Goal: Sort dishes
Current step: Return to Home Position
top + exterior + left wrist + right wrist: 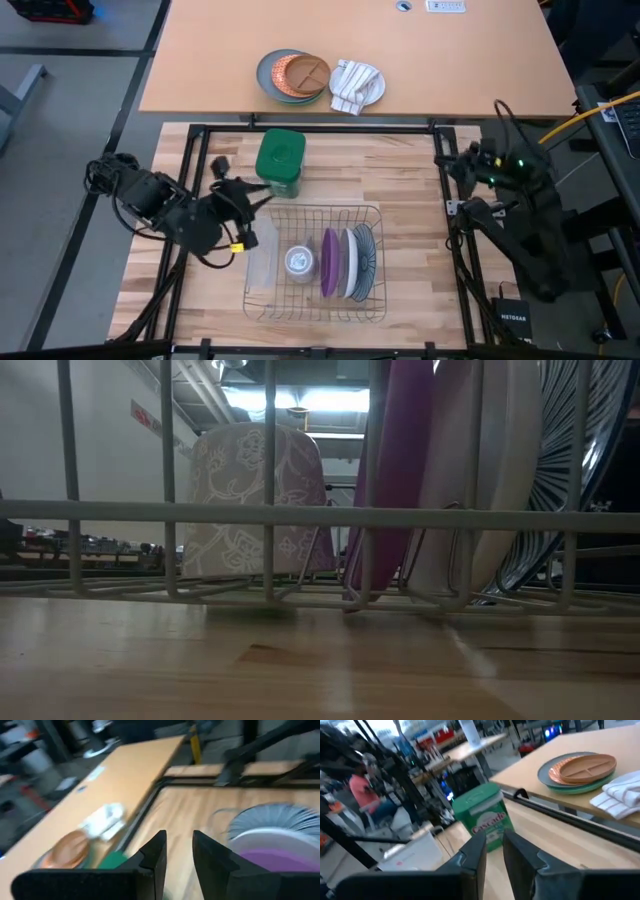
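Both my grippers are just hanging empty right now. My left gripper [258, 193] has its two dark fingers nearly together, only a thin slit between them and nothing in it. My right gripper [452, 165] looks the same, fingers almost closed on air, and it's well apart from the left one across the butcher-block table [410, 290]. Between the two, much nearer the left one, is the white wire dish rack [120, 513]. All three dishes stand on edge in it, side by side. The round purple plate [329, 262] is closest to my left gripper, the plain white round plate [347, 266] is right next to it, and the white plate with dark radial stripes [366, 252] is on the side toward my right gripper. A pale flower-patterned cup [255, 490] sits in the rack too, on the left-gripper side of the purple plate. A green Cascade detergent box [280, 160] stands just beside my left gripper's tips. Farther out past both grippers, on the tan table [450, 60], a round grey plate [268, 72] carries an orange-brown divided plate [303, 72], with a white cloth [350, 85] just beside them.
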